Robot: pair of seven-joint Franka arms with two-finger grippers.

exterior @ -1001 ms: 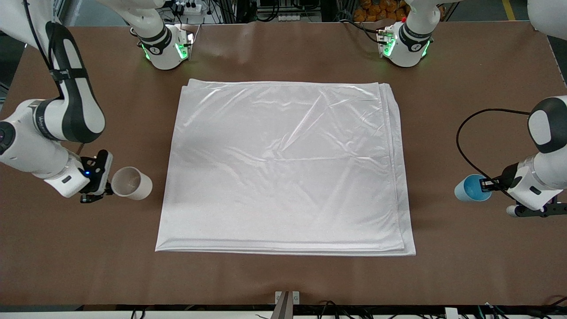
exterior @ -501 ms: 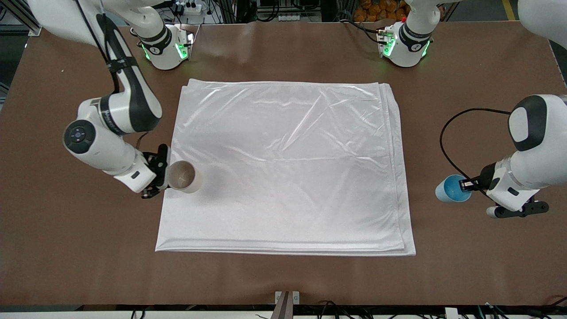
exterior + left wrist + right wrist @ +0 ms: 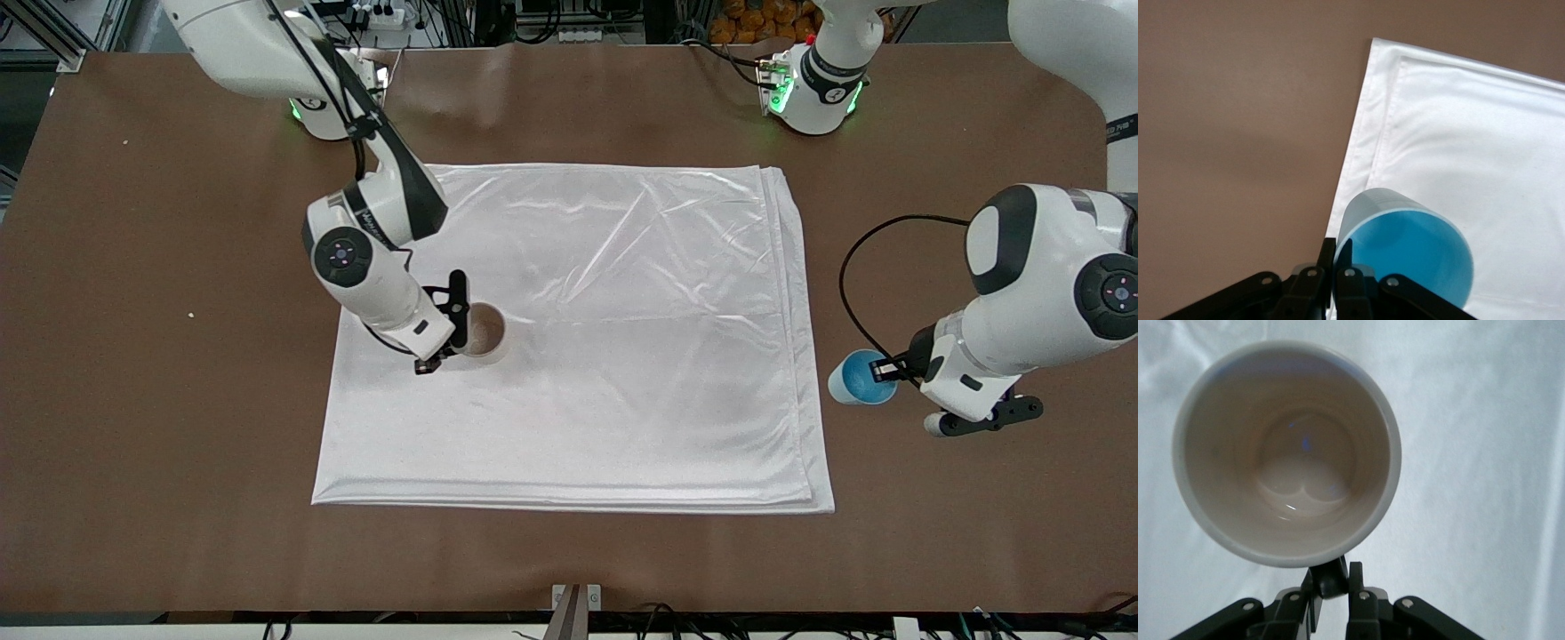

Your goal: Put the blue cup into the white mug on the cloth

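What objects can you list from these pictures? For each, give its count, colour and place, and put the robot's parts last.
Shiny white folded cloth: one, white, middle of the brown table.
Cream cylindrical mug: one, cream with black handle, over the cloth toward the right arm's end, held.
Light-blue handleless cup: one, blue, over the table just off the cloth's edge at the left arm's end, held.
Right tool: one, black, shut on the mug's handle.
Left tool: one, black, shut on the cup's rim.

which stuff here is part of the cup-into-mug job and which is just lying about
In the job: blue cup in the left gripper; white mug in the right gripper, over the cloth.
Lying about: the white folded cloth, the brown table and cables along its edges.
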